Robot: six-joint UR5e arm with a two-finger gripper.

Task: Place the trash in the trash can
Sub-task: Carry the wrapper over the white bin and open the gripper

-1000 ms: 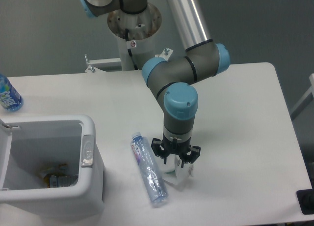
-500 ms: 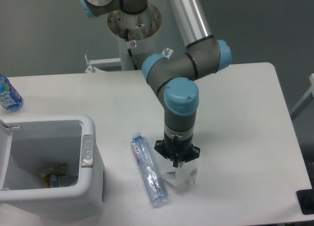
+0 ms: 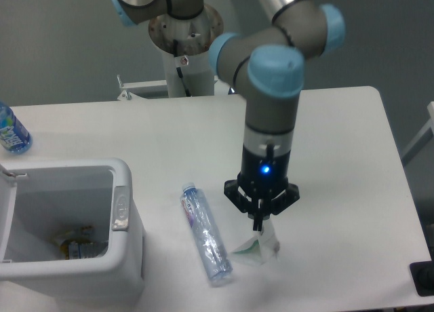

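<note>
Camera view: the fixed camera is looking down on a white worktop (image 3: 339, 122), the arm's base standing at its far edge.
Trash can (image 3: 125, 258): it is sitting open at the near left corner of the worktop, grey latch on its rim, some litter already lying at the bottom.
Clear bottle (image 3: 205, 234): it is lying on its side just right of the can, cap pointing toward the far edge. It is likely light, stiff enough to pinch, but smooth and apt to roll; I judge the labelled middle to be the best place to take hold.
Wrapper (image 3: 260, 247): it is hanging near the near edge, right of the bottle, top corner caught above. Whether its lower edge is touching the worktop I cannot tell. It looks feather-light, soft and crushable, so a pinch on any raised fold should do; a thin grip could slip.
Gripper (image 3: 262, 220): the jaws are pressing together, pinching the wrapper's top.
Arm pose: the wrist is pointing down at a slant over the wrapper, elbow joints folding high above the middle of the worktop.
</note>
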